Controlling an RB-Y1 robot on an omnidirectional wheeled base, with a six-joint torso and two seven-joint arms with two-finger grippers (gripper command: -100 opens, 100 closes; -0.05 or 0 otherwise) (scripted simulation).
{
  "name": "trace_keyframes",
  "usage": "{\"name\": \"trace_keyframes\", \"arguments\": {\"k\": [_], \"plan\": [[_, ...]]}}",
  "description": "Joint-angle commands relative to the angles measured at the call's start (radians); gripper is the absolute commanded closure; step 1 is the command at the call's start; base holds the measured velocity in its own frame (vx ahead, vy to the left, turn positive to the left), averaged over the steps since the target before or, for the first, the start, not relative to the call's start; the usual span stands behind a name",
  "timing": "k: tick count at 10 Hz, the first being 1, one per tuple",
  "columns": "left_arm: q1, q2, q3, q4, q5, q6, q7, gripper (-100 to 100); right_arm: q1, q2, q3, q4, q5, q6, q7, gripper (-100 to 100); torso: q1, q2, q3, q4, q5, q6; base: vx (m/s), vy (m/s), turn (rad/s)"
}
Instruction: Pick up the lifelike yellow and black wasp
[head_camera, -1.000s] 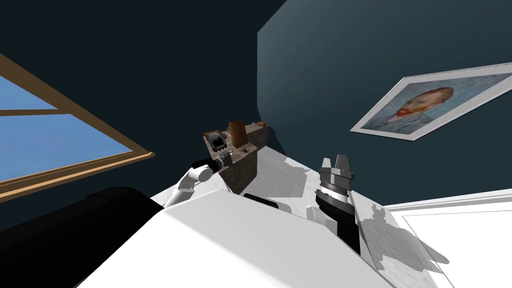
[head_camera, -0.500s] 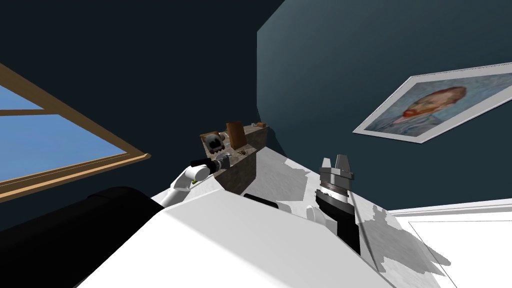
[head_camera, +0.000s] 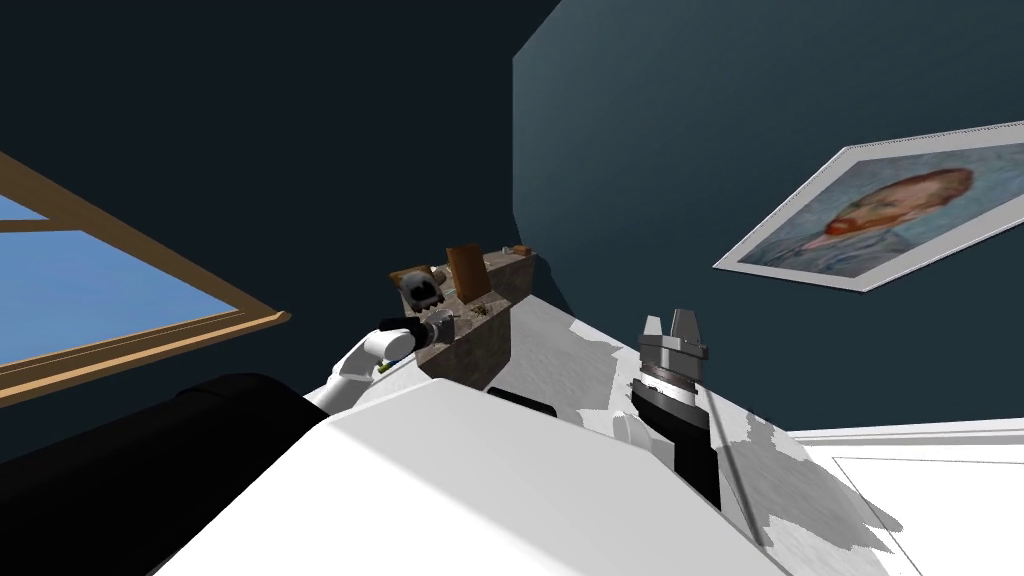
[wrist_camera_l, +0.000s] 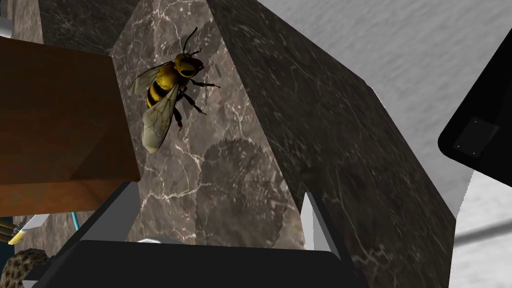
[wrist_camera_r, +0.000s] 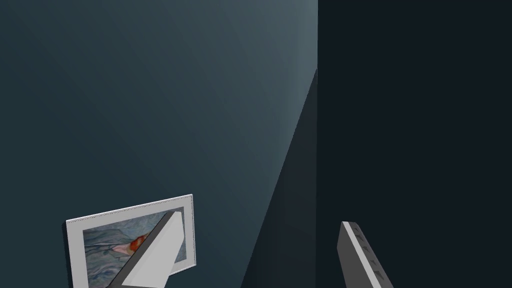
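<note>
Approach only, no grasp yet. Left gripper (wrist_camera_l: 215, 192) with fingers apart and nothing between them, poised over the dark marbled top (wrist_camera_l: 310, 125) of a small stand. Ahead of the fingertips, clearly beyond them and off toward the side of the brown block (wrist_camera_l: 55, 125): the yellow and black wasp (wrist_camera_l: 167, 97), lying on the marbled top, apart from both fingers. Very close beside the block, one wing near its edge; touching or not, cannot tell.

Right gripper (head_camera: 672, 325) raised well apart from the stand, fingers also apart, holding nothing, seemingly without part in this work.

Done so far, by judgement: reaching the stand and pointing the open claw roughly at the wasp. Left to do: moving forward and a little toward the block side until the wasp sits between the fingers, then closing, then lifting. Probably little room for a finger on the block side. Better to close on the body than on the thin wings and legs.
</note>
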Motion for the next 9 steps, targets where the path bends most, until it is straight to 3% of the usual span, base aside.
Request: {"name": "trace_keyframes", "arguments": {"k": [1, 4, 9], "plan": [[0.001, 0.030, 0.012, 0.010, 0.012, 0.050, 0.000, -100, 0.000, 0.000, 0.000, 0.000, 0.000, 0.000, 0.000, 0, 0.000, 0.000, 0.000, 0.000, 0.000, 0.000, 0.149, -0.026, 0.000], [0.007, 0.055, 0.023, 0.017, 0.022, 0.092, -0.003, -100, 0.000, 0.000, 0.000, 0.000, 0.000, 0.000, 0.000, 0, 0.000, 0.000, 0.000, 0.000, 0.000, 0.000, 0.105, -0.016, 0.002], [0.027, 0.143, 0.059, 0.038, 0.058, 0.227, -0.016, -100, 0.000, 0.000, 0.000, 0.000, 0.000, 0.000, 0.000, 0, -0.001, -0.002, -0.001, -0.001, 0.000, 0.000, 0.154, -0.015, -0.004]]}}
